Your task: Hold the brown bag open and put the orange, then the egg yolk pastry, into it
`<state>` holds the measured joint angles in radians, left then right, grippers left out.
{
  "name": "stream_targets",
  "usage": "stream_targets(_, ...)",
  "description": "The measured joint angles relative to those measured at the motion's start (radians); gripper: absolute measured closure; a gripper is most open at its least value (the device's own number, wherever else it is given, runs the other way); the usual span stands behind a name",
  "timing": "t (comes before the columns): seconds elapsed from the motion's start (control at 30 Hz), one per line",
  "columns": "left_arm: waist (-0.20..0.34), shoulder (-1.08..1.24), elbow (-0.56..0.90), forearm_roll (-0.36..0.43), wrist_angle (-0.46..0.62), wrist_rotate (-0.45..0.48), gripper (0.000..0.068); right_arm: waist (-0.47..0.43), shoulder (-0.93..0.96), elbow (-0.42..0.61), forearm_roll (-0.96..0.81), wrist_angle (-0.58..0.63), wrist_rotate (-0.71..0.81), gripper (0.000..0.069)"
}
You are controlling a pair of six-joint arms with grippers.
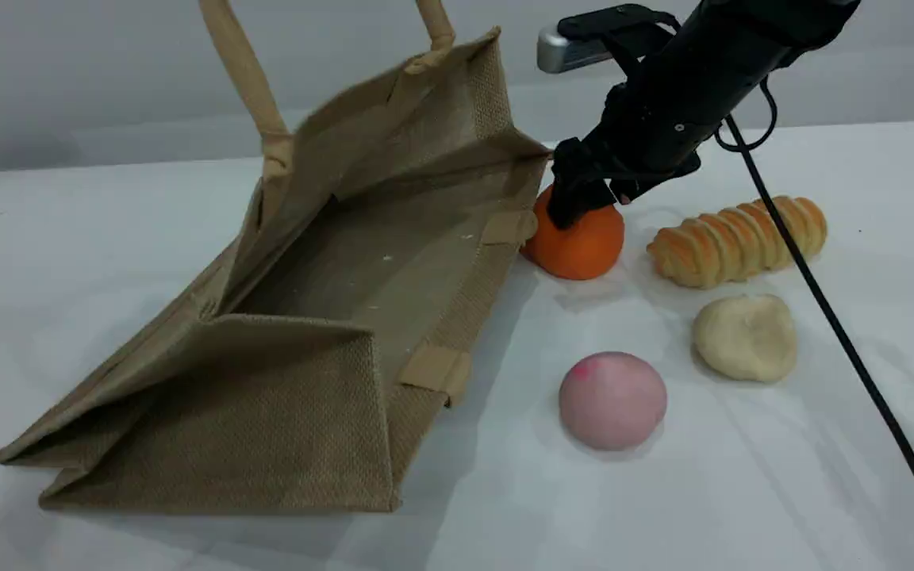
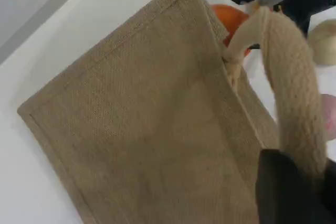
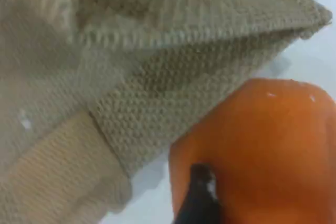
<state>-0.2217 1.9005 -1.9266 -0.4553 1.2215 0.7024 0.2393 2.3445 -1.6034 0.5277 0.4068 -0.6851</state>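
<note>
Looking down across the white table, we see the brown bag lying on its side, filling the left half of the scene, its mouth gaping toward 3 o'clock. One beige handle rises out past the top edge at 11 o'clock. In the left wrist view that same rope handle arches over the bag's flat side, and the left gripper sits at 5 o'clock, clamped together on the handle and lifting the upper edge so the bag stays open.

The orange rests on the table at the 3 o'clock side of the bag's mouth, just beside the rim. The right gripper, at the end of a black arm entering from 1 o'clock, is down on top of the orange; one dark fingertip presses against the fruit's skin in the right wrist view. We cannot tell whether its jaws have closed on the fruit.

The egg yolk pastry lies at 4 o'clock from the orange, well apart from the bag. A long ridged golden bread lies at 3 o'clock from the orange, just above the pastry. A smooth pink ball sits at 6 o'clock from the orange. A black cable trails from the arm toward 5 o'clock.
</note>
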Motion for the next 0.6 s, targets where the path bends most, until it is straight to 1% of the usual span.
stream_targets(0.07, 0.0, 0.0, 0.0, 0.0, 0.0, 0.0, 0.0591, 0.0, 0.0, 0.0, -0.02, 0.003, 0.001, 0.0244)
stream_targets(0.27, 0.0, 0.0, 0.0, 0.0, 0.0, 0.0, 0.0591, 0.0, 0.0, 0.0, -0.031, 0.049, 0.001, 0.0498)
stream_targets(0.4, 0.0, 0.0, 0.0, -0.001, 0.0, 0.028, 0.0591, 0.0, -0.014, 0.0, -0.047, 0.079, 0.001, 0.0643)
stream_targets(0.47, 0.0, 0.0, 0.0, -0.001, 0.0, 0.028, 0.0591, 0.0, -0.034, 0.0, -0.072, 0.094, 0.013, 0.0666)
stream_targets(0.6, 0.0, 0.0, 0.0, 0.003, 0.0, 0.049, 0.0591, 0.0, -0.101, 0.0, -0.144, 0.14, 0.104, 0.0671)
